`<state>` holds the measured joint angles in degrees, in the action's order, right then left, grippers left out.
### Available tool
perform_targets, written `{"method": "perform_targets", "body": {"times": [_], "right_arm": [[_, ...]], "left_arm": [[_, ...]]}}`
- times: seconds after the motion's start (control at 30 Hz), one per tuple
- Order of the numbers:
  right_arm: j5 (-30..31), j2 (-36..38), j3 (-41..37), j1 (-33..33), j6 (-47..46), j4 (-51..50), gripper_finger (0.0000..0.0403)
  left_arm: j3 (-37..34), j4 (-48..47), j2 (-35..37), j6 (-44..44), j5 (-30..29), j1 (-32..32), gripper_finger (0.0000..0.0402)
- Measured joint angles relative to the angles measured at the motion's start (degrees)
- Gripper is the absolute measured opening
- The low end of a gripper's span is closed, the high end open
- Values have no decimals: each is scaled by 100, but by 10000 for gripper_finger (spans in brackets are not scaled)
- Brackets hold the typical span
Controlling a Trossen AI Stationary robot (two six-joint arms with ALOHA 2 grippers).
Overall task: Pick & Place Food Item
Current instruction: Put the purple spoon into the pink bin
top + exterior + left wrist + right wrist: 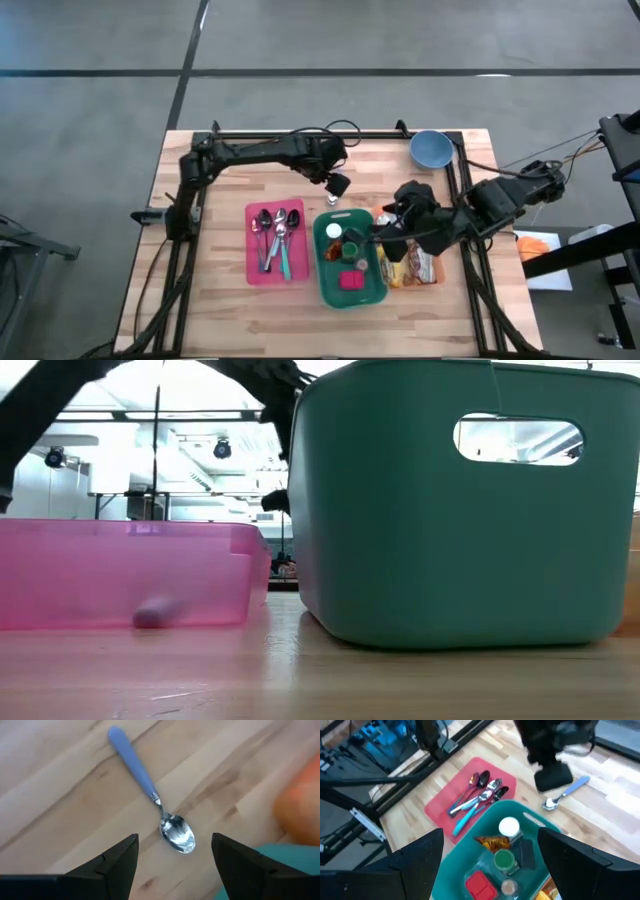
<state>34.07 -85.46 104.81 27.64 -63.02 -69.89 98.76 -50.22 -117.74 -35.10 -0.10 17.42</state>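
High view: left gripper [335,197] hangs just past the far rim of the teal bin [326,285]; right gripper [385,236] hovers at the bin's right edge, above snack packets [412,268]; pink tray [254,270] of spoons lies left. Left wrist view: jaws spread over a blue-handled spoon [150,790] lying free on the wood. Right wrist view: jaws spread above the bin's jars and red item [481,885].

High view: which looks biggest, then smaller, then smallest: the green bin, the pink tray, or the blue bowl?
1. Green bin, though the pink tray looks close.
2. Pink tray.
3. Blue bowl, clearly smallest.
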Motion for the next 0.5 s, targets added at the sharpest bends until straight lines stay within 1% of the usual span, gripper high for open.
{"method": "perform_targets", "body": {"times": [0.1, 0.3, 0.5], "right_arm": [[69, 51, 0, -18, 7, -2, 319], [67, 58, 0, -46, 149, -12, 319], [64, 61, 0, -42, 149, -8, 319]], "left_arm": [[263, -217, -297, -127, 38, 60, 251], [899, -391, -796, -115, 59, 117, 251], [1242, -612, -1323, -237, 238, 161, 251]]}}
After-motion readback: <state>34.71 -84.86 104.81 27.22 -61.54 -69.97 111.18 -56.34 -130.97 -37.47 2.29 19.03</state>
